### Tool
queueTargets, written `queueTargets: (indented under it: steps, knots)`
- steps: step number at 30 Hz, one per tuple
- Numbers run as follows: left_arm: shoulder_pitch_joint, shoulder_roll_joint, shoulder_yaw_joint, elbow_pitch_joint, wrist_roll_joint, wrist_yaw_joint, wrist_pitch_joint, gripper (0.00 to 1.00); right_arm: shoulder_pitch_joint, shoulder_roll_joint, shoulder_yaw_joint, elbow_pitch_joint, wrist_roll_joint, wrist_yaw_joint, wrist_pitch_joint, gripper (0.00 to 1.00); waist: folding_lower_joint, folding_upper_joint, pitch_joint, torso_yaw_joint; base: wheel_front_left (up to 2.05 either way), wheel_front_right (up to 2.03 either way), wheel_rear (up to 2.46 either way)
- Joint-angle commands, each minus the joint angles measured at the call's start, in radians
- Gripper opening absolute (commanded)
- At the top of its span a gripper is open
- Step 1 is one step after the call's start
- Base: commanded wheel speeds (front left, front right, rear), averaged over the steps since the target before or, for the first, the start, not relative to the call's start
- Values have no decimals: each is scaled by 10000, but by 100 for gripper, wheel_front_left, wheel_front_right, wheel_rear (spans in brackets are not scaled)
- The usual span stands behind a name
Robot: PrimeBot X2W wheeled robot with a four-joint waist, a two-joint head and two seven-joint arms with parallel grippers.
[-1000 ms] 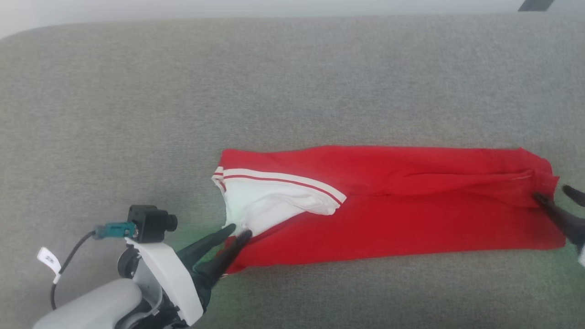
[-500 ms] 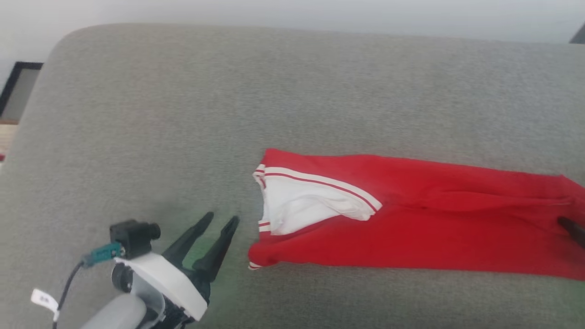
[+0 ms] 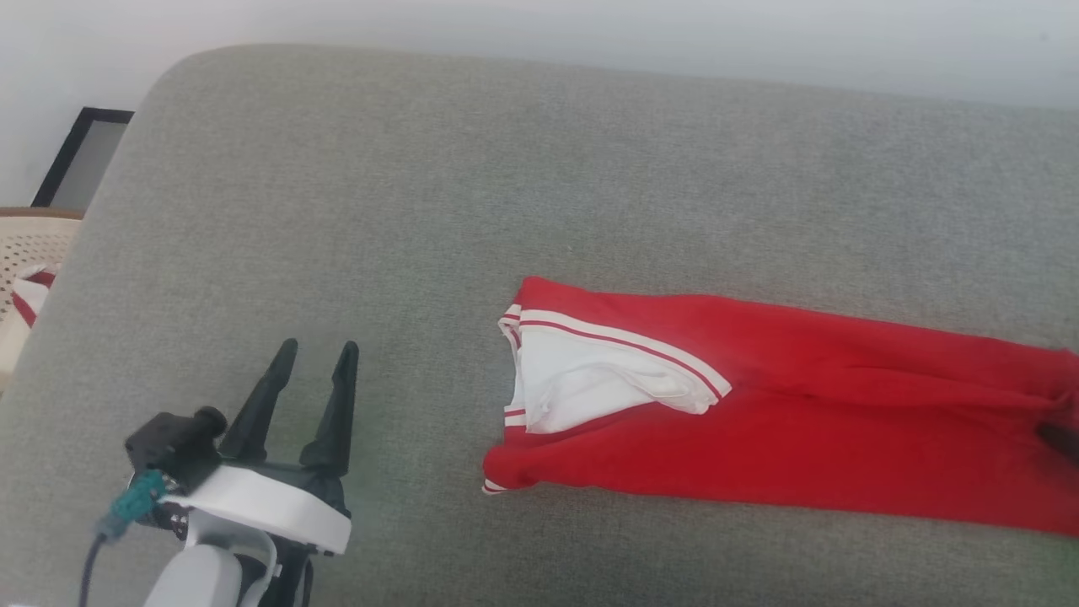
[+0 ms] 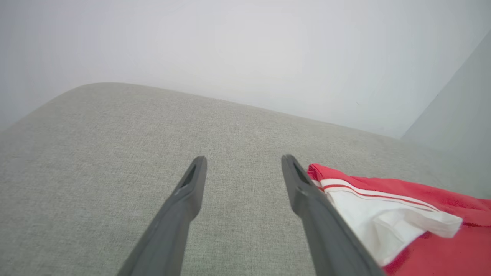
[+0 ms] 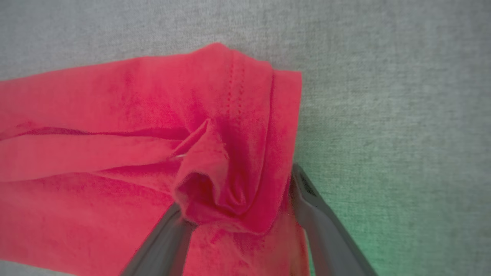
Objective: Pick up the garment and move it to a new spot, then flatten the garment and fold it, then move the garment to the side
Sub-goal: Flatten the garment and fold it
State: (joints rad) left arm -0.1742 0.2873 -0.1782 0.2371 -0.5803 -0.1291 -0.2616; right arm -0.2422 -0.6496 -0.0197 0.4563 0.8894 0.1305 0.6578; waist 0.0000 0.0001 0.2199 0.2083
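We have the left gripper (image 4: 243, 159) with fingers spread wide, nothing between them, over the grey fabric surface (image 4: 96, 153). The garment (image 4: 402, 218) lies flat at lower right: red, white sleeve, striped band. Our right finger overlaps its near edge. Pale wall (image 4: 230, 46) behind.

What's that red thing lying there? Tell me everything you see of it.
The garment is a soft red shirt, folded into a long strip flat on the grey woven surface. A white sleeve with red-and-white striped bands lies on top at its left end. At the right end its stitched hem bunches up between the spread fingers of the right end effector, which touch it.
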Motion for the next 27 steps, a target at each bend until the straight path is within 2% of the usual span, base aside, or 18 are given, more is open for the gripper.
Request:
queueTargets:
  steps: [1,3,4,6,7,8,9,12,19,27]
  knots:
    - [189,-247,382,-318,740,-18,-43,100,42,514,187,175,-182,3,290,100,0,-1,11,-24,0,0,0]
    - [285,-416,575,-452,1059,-18,-43,100,-30,649,186,188,-311,3,364,100,0,-1,16,-36,0,0,0]
    - [411,-602,801,-710,1757,-18,-43,100,-136,889,198,184,-533,16,505,100,0,-1,35,-65,0,0,0]
    - [465,-698,869,-796,2004,-18,-43,100,-193,991,217,173,-630,26,556,100,0,-1,46,-87,0,0,0]
    - [529,-796,956,-854,2124,-18,-43,100,-240,1067,213,176,-744,26,605,83,0,-1,59,-112,0,0,0]
    - [546,-847,1054,-927,2270,-18,-43,100,-296,1132,195,183,-863,26,628,22,0,-1,74,-146,0,0,0]
    - [558,-876,1132,-994,2413,-18,-43,100,-353,1209,168,177,-940,26,625,0,0,-1,86,-186,0,0,0]
    - [731,-977,1239,-1056,2651,-19,-43,100,-544,1264,-64,136,-1191,19,467,0,0,-1,99,-349,0,0,0]
    - [858,-1005,1389,-1309,2621,-19,-44,100,-887,805,-1376,272,-1788,-11,-115,0,0,-1,157,-859,0,0,0]
    - [751,-930,1296,-1749,2679,-19,-44,100,-1476,-139,-3471,1189,-3186,-6,-1202,0,0,-1,314,-1405,0,0,0]
